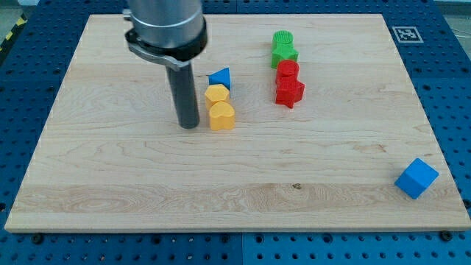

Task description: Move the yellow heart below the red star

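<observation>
The yellow heart (pixel 221 116) lies near the board's middle. A yellow hexagon-like block (pixel 216 94) touches it from the top side. A blue triangle (pixel 220 78) sits just above that. The red star (pixel 290 92) lies to the view's right of the heart, with a red round block (pixel 288 71) touching it above. My tip (pixel 189 125) rests on the board just left of the yellow heart, a small gap apart.
A green cylinder (pixel 282 39) and a green star-like block (pixel 283 55) stand above the red blocks. A blue cube (pixel 416 177) sits at the board's lower right edge. The wooden board (pixel 110 177) lies on a blue pegboard table.
</observation>
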You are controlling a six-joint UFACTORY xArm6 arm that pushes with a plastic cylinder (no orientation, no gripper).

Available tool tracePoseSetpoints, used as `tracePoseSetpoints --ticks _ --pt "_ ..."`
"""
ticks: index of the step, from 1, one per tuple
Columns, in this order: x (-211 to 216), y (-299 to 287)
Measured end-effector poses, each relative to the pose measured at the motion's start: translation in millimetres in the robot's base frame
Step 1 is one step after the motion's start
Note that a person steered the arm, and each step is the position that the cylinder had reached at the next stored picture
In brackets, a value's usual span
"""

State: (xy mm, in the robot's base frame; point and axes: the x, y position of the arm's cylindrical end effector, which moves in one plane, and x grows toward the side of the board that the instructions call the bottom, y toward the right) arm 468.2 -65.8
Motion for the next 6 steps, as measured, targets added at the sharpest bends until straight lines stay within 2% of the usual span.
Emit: tracePoseSetpoints --ticks 1,2,4,6 --pt "2 41" --pt "2 51" --pt "-33 51" --pt "-33 77"
